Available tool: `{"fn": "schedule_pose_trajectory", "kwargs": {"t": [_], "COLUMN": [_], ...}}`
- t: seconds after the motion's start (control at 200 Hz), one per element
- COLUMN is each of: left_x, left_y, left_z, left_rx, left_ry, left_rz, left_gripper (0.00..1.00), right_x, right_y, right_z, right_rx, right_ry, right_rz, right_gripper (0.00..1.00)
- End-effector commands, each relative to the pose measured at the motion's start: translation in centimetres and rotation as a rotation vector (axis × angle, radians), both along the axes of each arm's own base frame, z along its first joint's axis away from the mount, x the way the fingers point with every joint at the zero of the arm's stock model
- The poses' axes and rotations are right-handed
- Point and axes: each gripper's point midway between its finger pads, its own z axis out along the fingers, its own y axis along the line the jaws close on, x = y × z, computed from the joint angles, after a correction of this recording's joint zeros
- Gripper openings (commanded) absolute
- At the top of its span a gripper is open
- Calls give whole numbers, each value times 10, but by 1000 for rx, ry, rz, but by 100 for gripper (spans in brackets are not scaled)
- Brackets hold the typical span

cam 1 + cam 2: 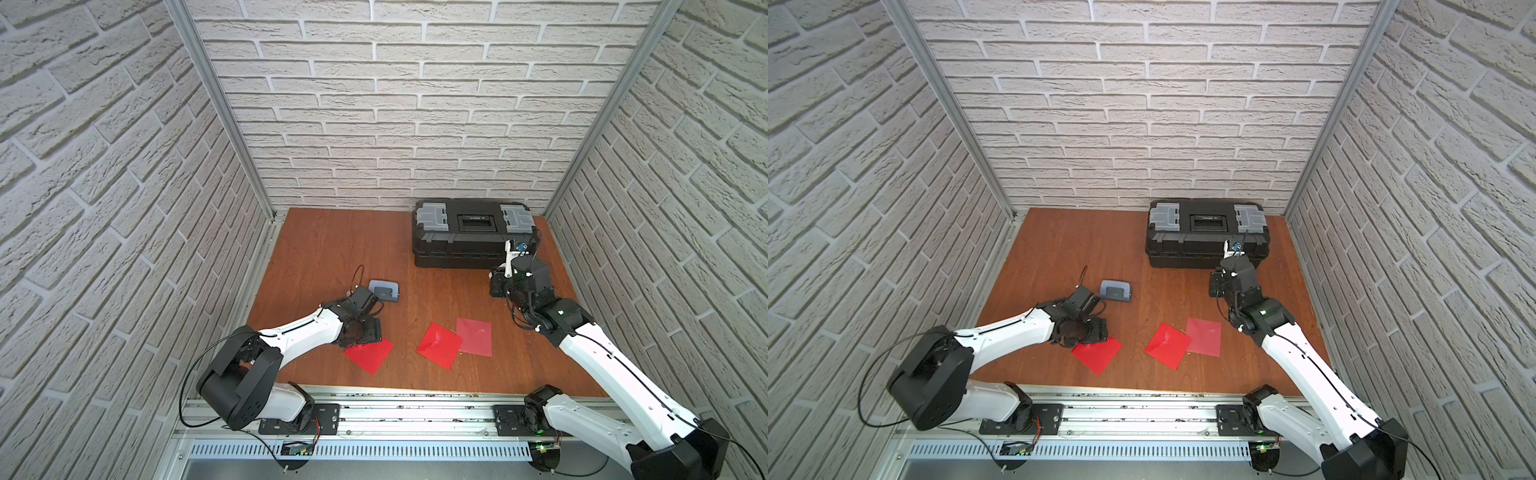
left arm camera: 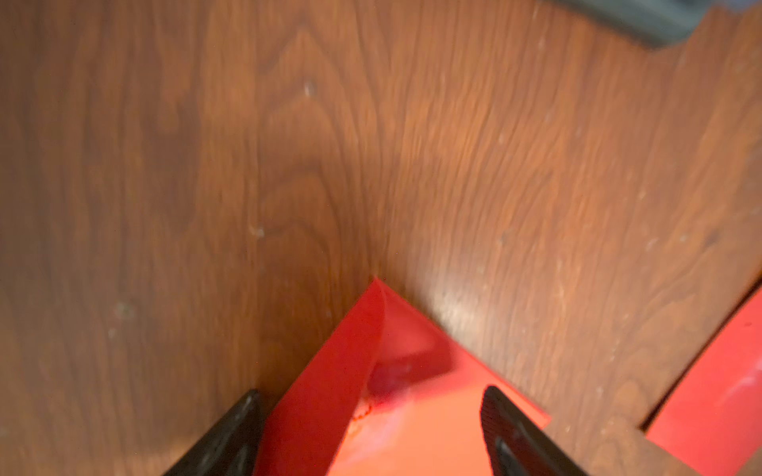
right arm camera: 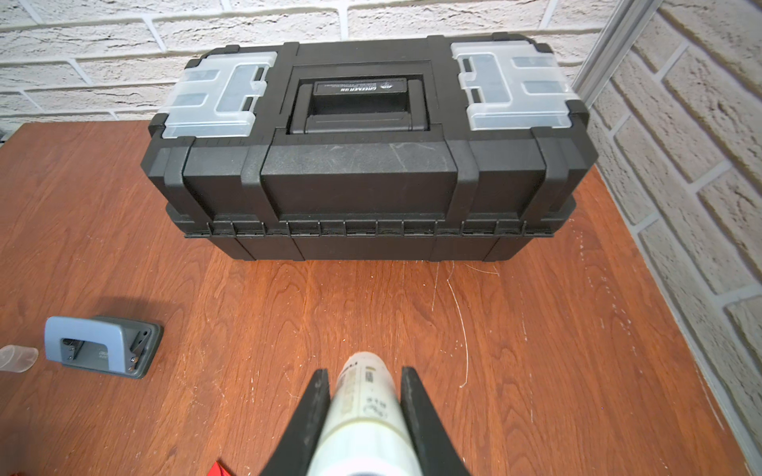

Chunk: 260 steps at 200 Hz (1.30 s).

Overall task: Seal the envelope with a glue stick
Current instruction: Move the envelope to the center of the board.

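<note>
White glue stick, clamped in right pincer

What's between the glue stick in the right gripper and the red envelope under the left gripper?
Nothing tall. The right gripper holds the glue stick; a second red envelope and a pink sheet lie flat nearby. The open left gripper hangs over a corner of the target envelope, possibly crowding it.
</note>
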Motion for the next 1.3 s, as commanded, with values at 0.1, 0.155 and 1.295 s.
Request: {"fn": "schedule_pose_trajectory", "kwargs": {"t": [0.1, 0.155, 1.295], "left_x": [-36, -41, -34], "left_y": [32, 36, 34], "left_z": [-1, -1, -15], "left_rx": [208, 228, 215], "left_ry": [54, 57, -5], "left_rz": [59, 67, -37], "left_gripper": [80, 78, 33], "right_x": [10, 10, 21], "right_y": [10, 11, 36], "right_z": [0, -4, -1], "right_rx": [38, 42, 100], "right_ry": [-38, -32, 49], "right_rz": [34, 40, 122], "right_gripper": [3, 2, 3]}}
